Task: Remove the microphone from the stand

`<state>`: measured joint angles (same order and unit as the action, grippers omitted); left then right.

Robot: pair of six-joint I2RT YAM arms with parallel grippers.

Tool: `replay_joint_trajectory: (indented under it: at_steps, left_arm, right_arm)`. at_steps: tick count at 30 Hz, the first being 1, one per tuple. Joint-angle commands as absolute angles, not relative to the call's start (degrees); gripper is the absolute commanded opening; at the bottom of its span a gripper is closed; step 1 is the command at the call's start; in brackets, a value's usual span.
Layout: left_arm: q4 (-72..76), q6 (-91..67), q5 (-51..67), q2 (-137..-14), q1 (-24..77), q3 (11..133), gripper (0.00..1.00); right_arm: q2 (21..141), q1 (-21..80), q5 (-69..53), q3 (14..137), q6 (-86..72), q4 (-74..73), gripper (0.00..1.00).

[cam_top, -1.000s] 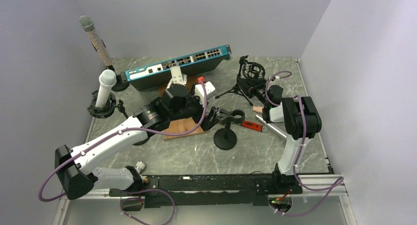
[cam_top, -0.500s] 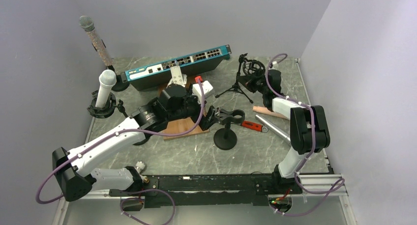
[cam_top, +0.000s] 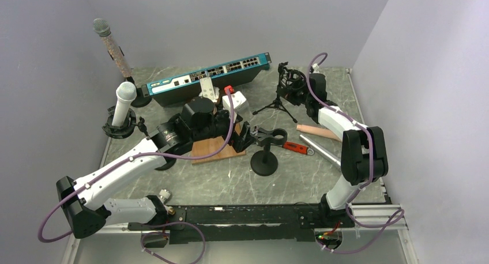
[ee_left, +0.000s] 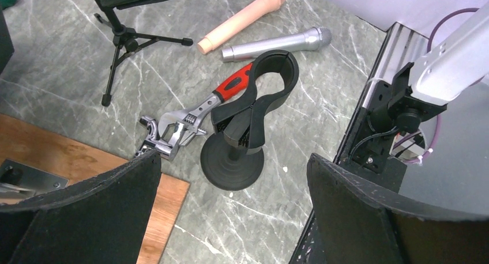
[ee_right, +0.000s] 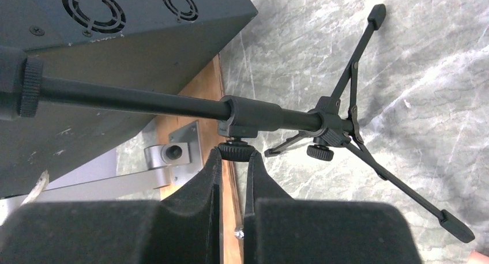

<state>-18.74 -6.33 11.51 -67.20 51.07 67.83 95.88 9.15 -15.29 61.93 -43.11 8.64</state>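
Note:
A black tripod stand [cam_top: 278, 102] with a ring mount [cam_top: 294, 79] stands at the back right. My right gripper [cam_top: 307, 92] is shut on the small knurled knob [ee_right: 235, 153] under the stand's pole [ee_right: 132, 100]. I cannot tell whether that mount holds a microphone. A white microphone [cam_top: 123, 104] sits upright in a black stand at the left, and a glittery one [cam_top: 109, 44] leans in a stand behind it. A silver microphone [ee_left: 277, 44] lies loose on the table. My left gripper [ee_left: 233, 163] hangs open above an empty clip stand [ee_left: 248, 117].
A blue-fronted network switch [cam_top: 207, 76] runs along the back. A wooden board [cam_top: 212, 147] lies under the left arm. A red-handled wrench [ee_left: 190, 117] and a beige handle [ee_left: 242, 19] lie beside the clip stand. A metal bracket [ee_right: 144, 160] sits near the tripod.
My right gripper has turned in place at the tripod stand, and its jaws have shut on the knob. The left arm has drifted slightly left, still open.

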Motion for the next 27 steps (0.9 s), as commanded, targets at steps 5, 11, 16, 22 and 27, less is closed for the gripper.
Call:
replay_joint_trajectory:
  at_steps: [5,11,16,22,27]
  left_arm:
    - [-18.26,-7.99,13.51,-66.04,50.78,69.98,0.99]
    - [-17.80,-8.13,13.86,-65.19,50.15,69.72,0.99]
    - [-18.45,-7.76,13.09,-65.65,49.84,70.01,0.99]
    - [-18.12,-7.30,12.86,-65.89,49.00,69.79,0.99]
    - [-17.51,-6.69,12.20,-66.20,48.52,69.06,0.99]
  right_arm:
    - [98.62,6.00,-21.57,57.70,-46.48,14.56,0.00]
    - [104.29,6.11,-30.62,57.53,-47.99,20.81,0.00]
    - [110.77,7.26,-42.36,61.17,-46.52,22.89,0.00]
    - [111.68,8.26,-46.55,59.04,-46.88,26.40,0.00]
    - [112.56,9.66,-49.68,57.66,-46.83,27.98,0.00]
